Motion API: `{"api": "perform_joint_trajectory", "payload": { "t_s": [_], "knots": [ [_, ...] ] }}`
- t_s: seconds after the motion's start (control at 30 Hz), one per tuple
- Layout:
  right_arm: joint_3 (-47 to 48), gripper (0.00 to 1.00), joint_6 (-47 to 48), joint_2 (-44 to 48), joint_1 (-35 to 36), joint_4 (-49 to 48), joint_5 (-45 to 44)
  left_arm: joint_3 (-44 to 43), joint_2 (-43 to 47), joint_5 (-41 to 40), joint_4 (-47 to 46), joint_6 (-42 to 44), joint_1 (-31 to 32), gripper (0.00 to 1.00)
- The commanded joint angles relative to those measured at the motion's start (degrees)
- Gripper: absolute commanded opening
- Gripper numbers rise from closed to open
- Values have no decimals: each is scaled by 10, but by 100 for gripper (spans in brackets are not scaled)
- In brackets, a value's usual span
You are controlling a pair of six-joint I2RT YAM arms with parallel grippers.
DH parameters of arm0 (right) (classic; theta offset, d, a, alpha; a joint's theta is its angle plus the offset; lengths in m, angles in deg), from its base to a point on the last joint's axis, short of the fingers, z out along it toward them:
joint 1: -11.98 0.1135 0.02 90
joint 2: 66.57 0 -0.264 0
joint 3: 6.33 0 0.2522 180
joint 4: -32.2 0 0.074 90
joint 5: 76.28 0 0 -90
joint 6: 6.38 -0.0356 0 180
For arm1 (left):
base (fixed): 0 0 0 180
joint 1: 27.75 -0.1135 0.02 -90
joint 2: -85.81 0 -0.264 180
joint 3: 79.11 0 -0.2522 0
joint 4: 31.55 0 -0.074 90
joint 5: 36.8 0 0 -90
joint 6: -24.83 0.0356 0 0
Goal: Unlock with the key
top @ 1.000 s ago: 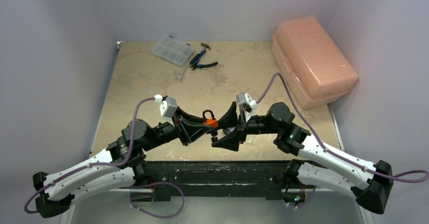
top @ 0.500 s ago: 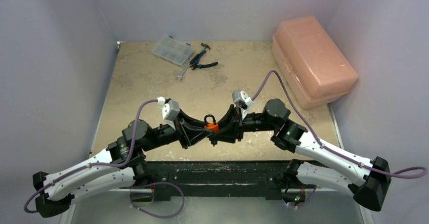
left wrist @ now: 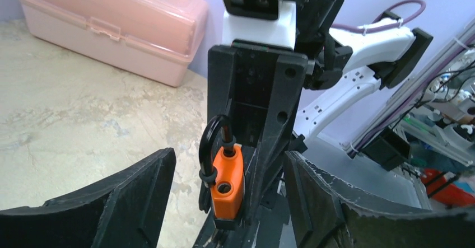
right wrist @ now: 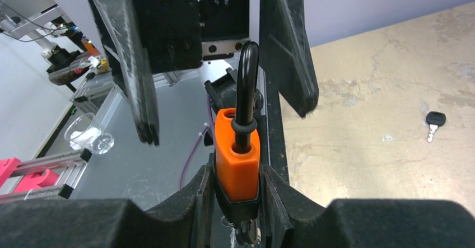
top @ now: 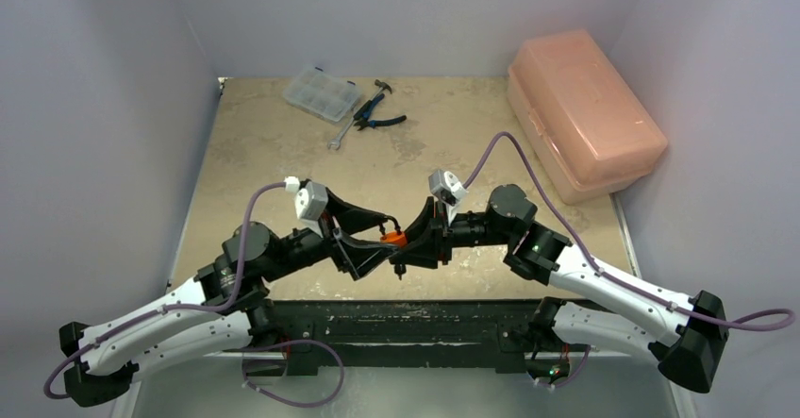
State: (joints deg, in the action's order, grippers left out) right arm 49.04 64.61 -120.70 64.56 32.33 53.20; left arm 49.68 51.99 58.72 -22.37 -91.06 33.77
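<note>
An orange padlock [right wrist: 237, 158] with a black shackle stands upright between the fingers of my right gripper [right wrist: 238, 189], which is shut on its body. A small dark piece with a metal ring [right wrist: 246, 232] hangs under the lock's base. A black-headed key [right wrist: 434, 120] lies on the table, apart from both grippers. My left gripper [left wrist: 227, 164] is open, its fingers [left wrist: 140, 197] standing wide on either side of the padlock [left wrist: 227, 183] without touching it. In the top view both grippers meet over the table's near edge around the padlock [top: 389, 237].
A pink plastic toolbox [top: 583, 111] stands at the back right. At the back left lie a clear organiser box [top: 321, 93], pliers [top: 375, 116] and a wrench [top: 340, 136]. The table's near edge and a black rail [top: 396, 319] run just under the grippers.
My right gripper closed on the padlock and my left gripper then opened and let go of it. Both arms stayed nearly in place.
</note>
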Motion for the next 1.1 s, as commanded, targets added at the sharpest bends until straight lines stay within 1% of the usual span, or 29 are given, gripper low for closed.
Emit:
{"api": "perform_joint_trajectory", "payload": {
  "t_s": [0.0, 0.23, 0.33, 0.47, 0.53, 0.63, 0.8, 0.83, 1.0, 1.07],
  "knots": [
    [9, 0, 10, 6, 2, -21, -19, -34, 13, -34, -10, 5, 0, 74],
    [7, 0, 10, 6, 2, -21, -20, -49, -7, -72, 5, 5, 0, 62],
    [8, 0, 10, 4, 2, -21, -18, -51, -19, -75, 2, 4, 0, 52],
    [8, 0, 10, 5, 2, -21, -23, -58, -31, -90, 9, 2, 0, 44],
    [8, 0, 11, 6, 2, -20, -23, -63, -33, -106, 21, 0, -1, 37],
    [8, 0, 11, 7, 2, -21, -18, -65, -31, -110, 30, 4, -1, 36],
    [9, 0, 12, 8, 2, -21, -19, -65, -25, -117, 45, 11, 0, 38],
    [9, 0, 12, 8, 2, -20, -20, -65, -20, -118, 60, 12, -1, 38],
    [13, 0, 14, 7, 2, -17, -20, -64, 2, -126, 89, 17, -1, 45],
    [14, 0, 15, 5, 2, -17, -17, -64, 7, -132, 96, 17, 0, 45]
  ]
}}
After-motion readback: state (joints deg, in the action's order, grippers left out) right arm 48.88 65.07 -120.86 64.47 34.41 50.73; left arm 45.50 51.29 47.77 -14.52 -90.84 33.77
